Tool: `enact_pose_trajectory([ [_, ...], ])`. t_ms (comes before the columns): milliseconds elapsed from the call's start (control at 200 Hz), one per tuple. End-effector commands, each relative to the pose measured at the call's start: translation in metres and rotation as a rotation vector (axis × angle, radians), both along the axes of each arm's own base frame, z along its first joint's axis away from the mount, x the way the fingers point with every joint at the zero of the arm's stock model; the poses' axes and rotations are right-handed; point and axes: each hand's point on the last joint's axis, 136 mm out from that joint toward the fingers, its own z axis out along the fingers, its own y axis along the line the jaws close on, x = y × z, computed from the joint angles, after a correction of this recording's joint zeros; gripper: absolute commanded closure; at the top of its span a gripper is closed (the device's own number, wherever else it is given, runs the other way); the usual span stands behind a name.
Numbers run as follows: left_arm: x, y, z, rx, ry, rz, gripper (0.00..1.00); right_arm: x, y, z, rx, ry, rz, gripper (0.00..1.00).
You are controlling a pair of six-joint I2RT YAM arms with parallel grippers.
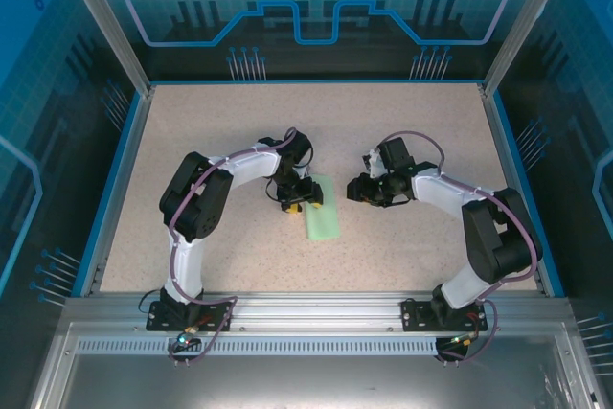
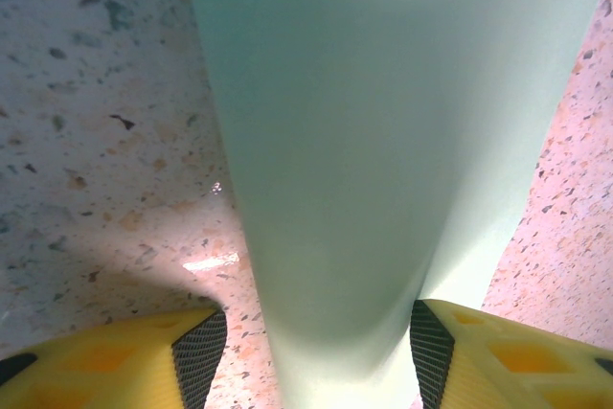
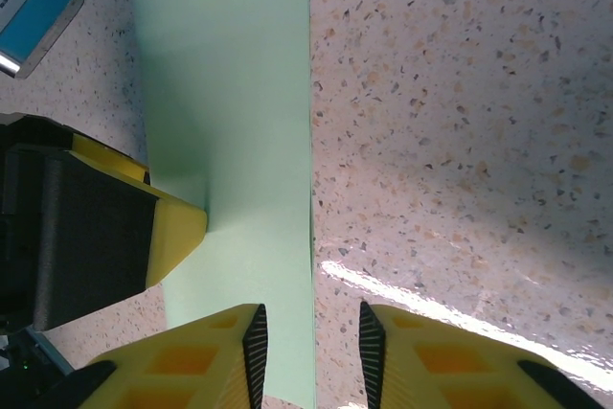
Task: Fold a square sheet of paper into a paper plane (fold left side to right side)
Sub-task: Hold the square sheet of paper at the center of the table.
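Folded square sheet of paper (image 1: 323,220) lies flat under left gripper (image 1: 300,203), half-open jaws straddling its left edge, probably pinning it, while right gripper (image 1: 358,189), opposite left gripper, narrowly open and empty, seems ready to press its long edge.

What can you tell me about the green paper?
The square sheet of paper is thin, plain and pale mint green, with no marks. It looks like a narrow rectangle lying on the speckled table between the two arms. One long edge is straight and crisp. A yellow fingertip of the left end effector rests on it, and that end effector's open fingers stand either side of the strip's left edge. The right end effector is open above its long edge.
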Motion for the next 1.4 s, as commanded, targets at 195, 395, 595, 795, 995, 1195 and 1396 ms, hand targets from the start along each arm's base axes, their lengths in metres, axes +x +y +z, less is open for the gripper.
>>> enact_pose_trajectory([
  [195, -0.031, 0.004, -0.064, 0.103, 0.099, -0.041, 0.4, -0.001, 0.019, 0.004, 0.035, 0.015, 0.05, 0.75],
  [395, -0.031, 0.005, -0.064, 0.108, 0.1, -0.039, 0.4, -0.003, 0.035, -0.002, 0.039, 0.038, 0.087, 0.79],
  [595, -0.031, 0.005, -0.064, 0.107, 0.098, -0.041, 0.4, -0.008, 0.048, -0.013, 0.029, 0.075, 0.121, 0.84],
  [795, -0.031, 0.006, -0.065, 0.11, 0.101, -0.04, 0.4, -0.011, 0.055, -0.026, 0.019, 0.114, 0.142, 0.85],
  [995, -0.031, 0.006, -0.065, 0.11, 0.102, -0.039, 0.4, -0.013, 0.06, -0.033, 0.018, 0.139, 0.158, 0.85],
  [1195, -0.031, 0.006, -0.065, 0.113, 0.102, -0.039, 0.4, -0.015, 0.058, -0.041, -0.012, 0.16, 0.158, 0.85],
  [1396, -0.031, 0.006, -0.065, 0.114, 0.102, -0.04, 0.4, -0.018, 0.053, -0.048, -0.045, 0.178, 0.16, 0.85],
])
